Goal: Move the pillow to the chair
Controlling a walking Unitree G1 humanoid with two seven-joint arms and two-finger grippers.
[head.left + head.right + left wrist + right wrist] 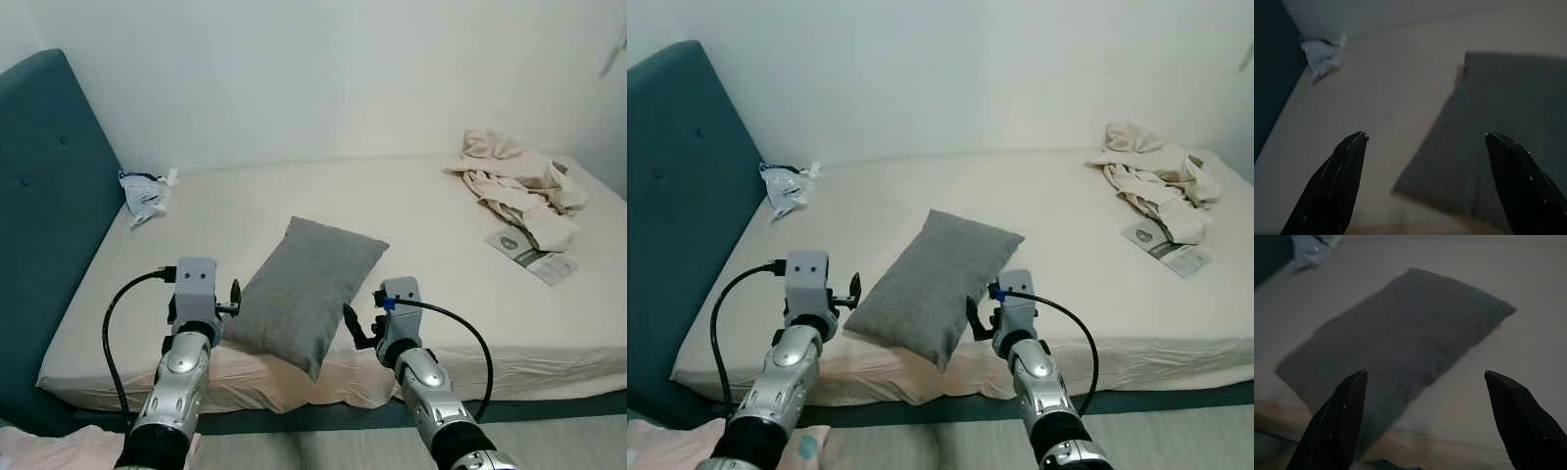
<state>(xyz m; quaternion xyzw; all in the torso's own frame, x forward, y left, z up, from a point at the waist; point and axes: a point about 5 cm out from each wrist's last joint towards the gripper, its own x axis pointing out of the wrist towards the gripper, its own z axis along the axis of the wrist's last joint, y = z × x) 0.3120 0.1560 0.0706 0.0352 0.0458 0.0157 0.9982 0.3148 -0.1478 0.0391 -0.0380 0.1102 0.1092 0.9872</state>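
A grey pillow lies slantwise on the beige bed, one corner hanging over the near edge. My left gripper hovers open just off the pillow's left side, one finger over bare sheet, the other over the pillow. On the pillow's right side, by the near edge, my right gripper is held open too, looking along the pillow. Neither gripper touches it. Both silver arms reach up from below.
A teal headboard stands at the left. A crumpled white-and-blue bag lies near it. Cream clothes and a printed leaflet sit at the bed's far right. Pink fabric shows at the lower left, on the floor.
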